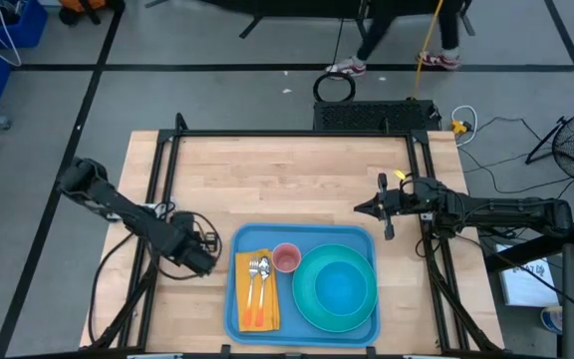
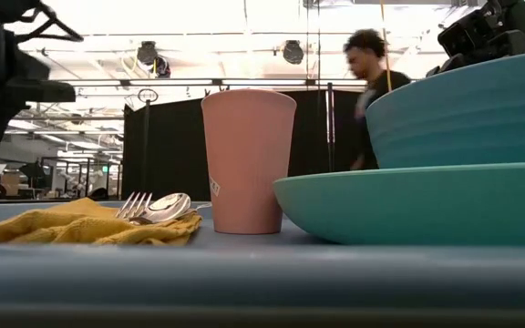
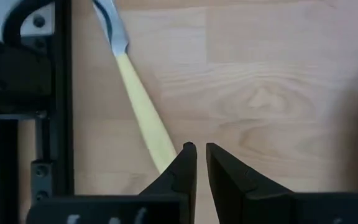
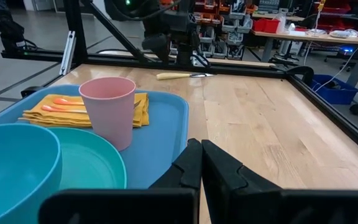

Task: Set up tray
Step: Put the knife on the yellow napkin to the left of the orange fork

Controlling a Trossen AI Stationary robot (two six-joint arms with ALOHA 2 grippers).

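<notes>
The light-blue tray (image 1: 312, 239) lies at the table's near edge. It carries a yellow napkin (image 1: 255, 289) with a fork and a spoon (image 1: 258, 269), a pink cup (image 1: 286, 258) and a teal bowl on a teal plate (image 1: 339, 289). A yellow-handled knife (image 3: 138, 106) lies flat on the wood left of the tray, also seen as the knife (image 4: 182, 76) in the right wrist view. My left gripper (image 3: 201, 150) hangs over the handle's end, its fingers almost together. My right gripper (image 4: 201, 146) is shut, in the air right of the tray's far corner. My left gripper points down at the table, with one fingertip (image 3: 188, 152) over the free end of the knife's handle (image 3: 163, 152). The finger hides that end, but is well above it and does not touch it. The knife lies flat on the table, outside the gap between the fingers.
Black frame rails (image 1: 297, 133) run along the table's far and side edges, and one rail (image 3: 58, 93) stands close by the knife. Bare wood (image 1: 287, 184) stretches beyond the tray. A person (image 2: 372, 91) walks in the room behind.
</notes>
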